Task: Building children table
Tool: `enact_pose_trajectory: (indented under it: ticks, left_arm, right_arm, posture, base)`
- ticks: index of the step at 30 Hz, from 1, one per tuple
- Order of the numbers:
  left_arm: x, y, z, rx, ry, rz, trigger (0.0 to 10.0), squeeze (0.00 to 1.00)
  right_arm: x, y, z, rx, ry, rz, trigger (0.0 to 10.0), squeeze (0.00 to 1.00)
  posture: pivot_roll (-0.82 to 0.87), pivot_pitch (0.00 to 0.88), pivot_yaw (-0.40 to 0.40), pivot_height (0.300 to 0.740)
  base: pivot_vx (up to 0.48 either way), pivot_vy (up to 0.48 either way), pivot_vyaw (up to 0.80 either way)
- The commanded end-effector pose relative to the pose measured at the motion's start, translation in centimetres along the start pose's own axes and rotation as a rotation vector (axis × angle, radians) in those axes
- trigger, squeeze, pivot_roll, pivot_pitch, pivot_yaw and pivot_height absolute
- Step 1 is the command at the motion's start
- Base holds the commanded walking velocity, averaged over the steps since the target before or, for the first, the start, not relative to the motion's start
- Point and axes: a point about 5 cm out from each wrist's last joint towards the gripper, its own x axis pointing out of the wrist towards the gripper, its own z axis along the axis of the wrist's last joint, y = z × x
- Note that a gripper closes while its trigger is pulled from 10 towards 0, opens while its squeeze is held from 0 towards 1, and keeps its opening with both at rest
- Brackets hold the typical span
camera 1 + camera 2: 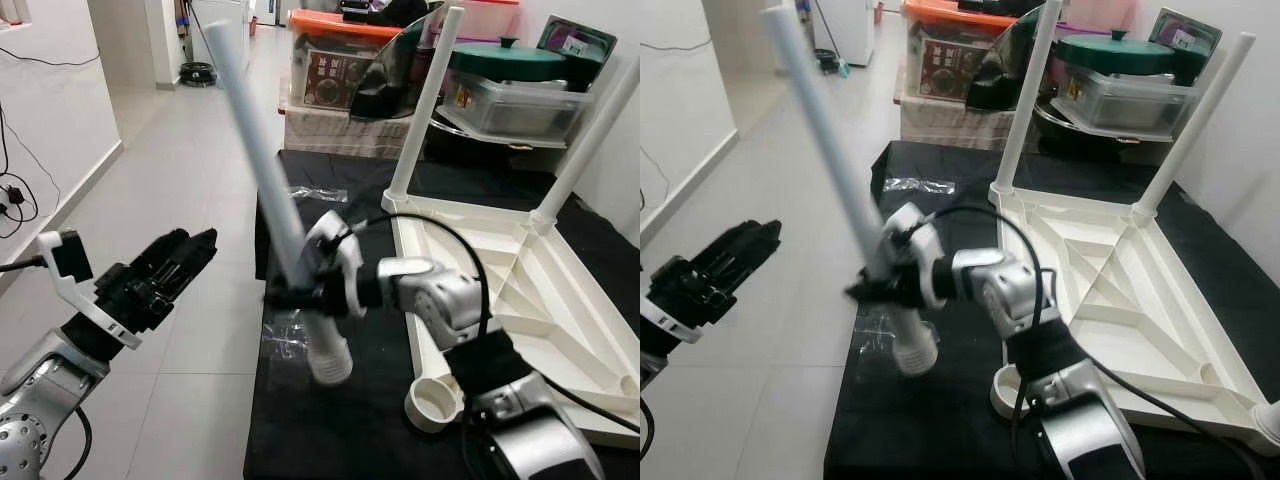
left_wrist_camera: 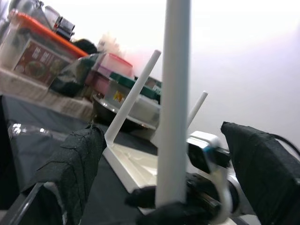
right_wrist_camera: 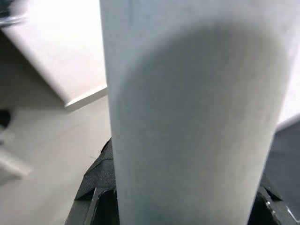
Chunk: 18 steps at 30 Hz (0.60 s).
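My right gripper point(image 1: 300, 292) was clamped around the loose table leg point(image 1: 262, 170) low on its shaft, just above the threaded end, which hung over the near left part of the black-covered desk point(image 1: 330, 440). The leg tilted up and away to my left, its top high over the floor. My left gripper point(image 1: 175, 262) hovered out past the desk's left edge, over the tiles, fingers spread wide with nothing between them; from its wrist camera the leg stood right between the two black fingers point(image 2: 75, 159), so I judged a handover or a steadying grip was near.

Just beside my right forearm sat an empty round socket point(image 1: 435, 400) at the near corner of the upturned tabletop point(image 1: 540, 300), which lay underside up on the desk. Farther back, two legs point(image 1: 425, 105) were already standing in the far corners. So by my reckoning: two in, one in hand, the near socket waiting, and a fourth corner at the right still bare as far as I could tell.

Room to move: open floor on my left, plenty of it. A crumpled plastic wrapper point(image 1: 283, 335) lay near the desk's left edge under the leg. Behind the tabletop, stacked storage boxes point(image 1: 335, 70) crowded the far side, so swinging the long leg that way looked risky.
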Motion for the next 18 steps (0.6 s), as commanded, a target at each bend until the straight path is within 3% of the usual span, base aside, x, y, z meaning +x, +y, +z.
enact_pose_trajectory:
  ticks: [1, 2, 3, 5, 6, 10, 14, 15, 16, 17, 18]
  left_arm:
    - [-0.2, -0.2, -0.1, 0.002, -0.01, 0.007, 10.0, 0.0]
    - [-0.2, -0.2, -0.1, 0.002, -0.01, 0.007, 10.0, 0.0]
    - [-0.3, -0.2, -1.1, 0.058, 0.038, 0.054, 10.0, 0.0]
    - [-0.6, 0.2, -2.7, 0.141, 0.119, 0.127, 10.0, 0.0]
    - [-0.7, 0.6, -3.4, 0.175, 0.15, 0.173, 10.0, 0.0]
    - [-0.9, 1.2, -4.3, 0.178, 0.171, 0.256, 10.0, 0.0]
    - [-1.0, 1.4, -4.6, 0.18, 0.174, 0.286, 10.0, 0.0]
    - [-1.1, 1.4, -5.3, 0.204, 0.203, 0.307, 10.0, 0.0]
    - [-1.1, 1.4, -5.8, 0.226, 0.224, 0.317, 10.0, 0.0]
    - [-1.0, 1.3, -6.4, 0.255, 0.258, 0.326, 10.0, 0.0]
    - [-1.0, 1.3, -6.8, 0.275, 0.278, 0.332, 10.0, 0.0]
  right_arm:
    - [-0.3, -0.8, 1.0, -0.003, -0.065, -0.078, 0.0, 0.0]
    - [-0.3, -0.8, 1.0, -0.003, -0.065, -0.078, 0.0, 0.0]
    - [-0.6, -2.6, 2.1, -0.002, -0.184, -0.279, 0.0, 0.0]
    - [-1.0, -3.6, 2.7, -0.005, -0.28, -0.433, 0.0, 0.0]
    - [-1.1, -3.6, 2.8, -0.008, -0.314, -0.458, 0.0, 0.0]
    - [-1.3, -3.6, 2.7, -0.036, -0.349, -0.501, 0.0, 0.0]
    - [-1.4, -3.5, 2.6, -0.047, -0.362, -0.52, 0.0, 0.0]
    - [-1.5, -3.4, 2.3, -0.043, -0.377, -0.534, 8.7, 0.0]
    - [-1.5, -3.3, 2.2, -0.036, -0.39, -0.543, 8.7, 0.0]
    - [-1.4, -3.1, 2.1, -0.027, -0.399, -0.544, 10.0, 0.0]
    - [-1.3, -3.1, 2.1, -0.02, -0.407, -0.548, 10.0, 0.0]
  posture:
    - [0.09, 0.0, -0.109, 0.74]
    - [0.09, 0.0, -0.109, 0.74]
    - [0.09, 0.0, -0.111, 0.74]
    - [0.09, 0.0, -0.112, 0.74]
    - [0.09, 0.0, -0.112, 0.74]
    - [0.09, 0.0, -0.111, 0.74]
    - [0.08, 0.0, -0.112, 0.74]
    - [0.08, 0.0, -0.112, 0.74]
    - [0.08, 0.0, -0.111, 0.74]
    - [0.08, 0.0, -0.109, 0.74]
    - [0.08, 0.0, -0.109, 0.74]
  base:
    - [0.0, 0.0, 0.0]
    - [0.0, 0.0, 0.0]
    - [0.0, 0.0, 0.0]
    - [0.0, 0.0, 0.0]
    - [0.0, 0.0, 0.0]
    - [0.0, 0.0, 0.0]
    - [0.0, 0.0, 0.0]
    - [0.0, 0.0, 0.0]
    - [0.0, 0.0, 0.0]
    - [0.0, -0.48, 0.0]
    - [0.0, -0.48, 0.0]
